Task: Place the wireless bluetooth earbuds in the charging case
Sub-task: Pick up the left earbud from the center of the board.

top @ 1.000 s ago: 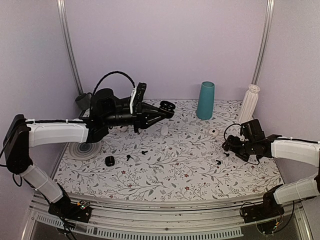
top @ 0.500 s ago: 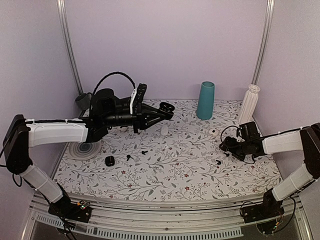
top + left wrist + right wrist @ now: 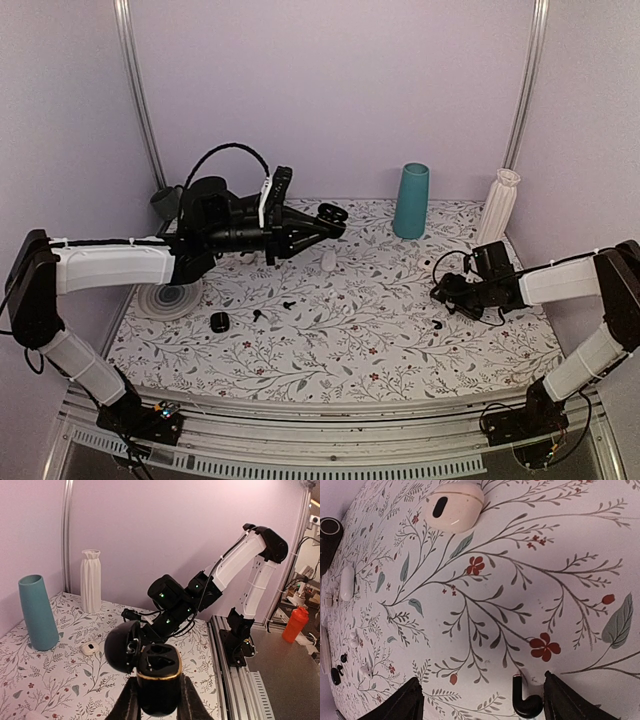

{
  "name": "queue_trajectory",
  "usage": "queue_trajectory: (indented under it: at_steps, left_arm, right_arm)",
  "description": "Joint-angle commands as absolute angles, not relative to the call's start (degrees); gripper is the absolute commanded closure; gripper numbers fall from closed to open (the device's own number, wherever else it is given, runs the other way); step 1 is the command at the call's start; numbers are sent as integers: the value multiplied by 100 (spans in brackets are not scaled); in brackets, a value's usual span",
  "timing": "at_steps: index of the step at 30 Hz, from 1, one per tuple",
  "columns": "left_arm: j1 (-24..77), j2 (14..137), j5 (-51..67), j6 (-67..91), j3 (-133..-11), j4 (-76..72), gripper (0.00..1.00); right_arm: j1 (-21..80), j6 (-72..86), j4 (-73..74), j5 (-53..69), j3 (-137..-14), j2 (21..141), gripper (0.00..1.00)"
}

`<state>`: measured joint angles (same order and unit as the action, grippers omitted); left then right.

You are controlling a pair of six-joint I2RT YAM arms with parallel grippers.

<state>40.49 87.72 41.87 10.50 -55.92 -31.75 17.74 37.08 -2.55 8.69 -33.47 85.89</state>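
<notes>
My left gripper (image 3: 326,219) (image 3: 159,692) is shut on the black charging case (image 3: 333,212) (image 3: 159,677) and holds it high over the back of the table. Its lid is swung open and its sockets show. My right gripper (image 3: 446,292) (image 3: 485,705) is open, low over the table at the right. A black earbud (image 3: 525,702) lies on the cloth between its fingers, close to the right finger (image 3: 570,700). More black earbuds (image 3: 437,324) (image 3: 288,303) lie loose on the table. A white earbud (image 3: 328,260) (image 3: 347,582) lies near the middle.
A small white case (image 3: 427,264) (image 3: 455,512) lies just beyond my right gripper. A teal vase (image 3: 411,200) and a white ribbed vase (image 3: 498,207) stand at the back right. A round grey disc (image 3: 170,298) and a small black object (image 3: 219,321) sit at the left.
My right gripper has slid a little left toward the table's middle and its arm has straightened. The left arm with the case has barely moved.
</notes>
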Motion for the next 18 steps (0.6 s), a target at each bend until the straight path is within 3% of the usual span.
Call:
queue_trajectory:
  at_steps: [1,10,18]
  left_arm:
    - [3979,8661,4296,993,-5655,-3154,100]
    - [3969,8679,4329,1002,-5678,-3120,100]
    - [3969,8700,4342,1010,-5687,-3093,100]
  right_arm:
    - [2046,3901,-61,810,-3328,8396,18]
    - [2136,4171,453,1,-3236,8160,20]
    - [2494,4231,1019,-619,-3457,8165,37]
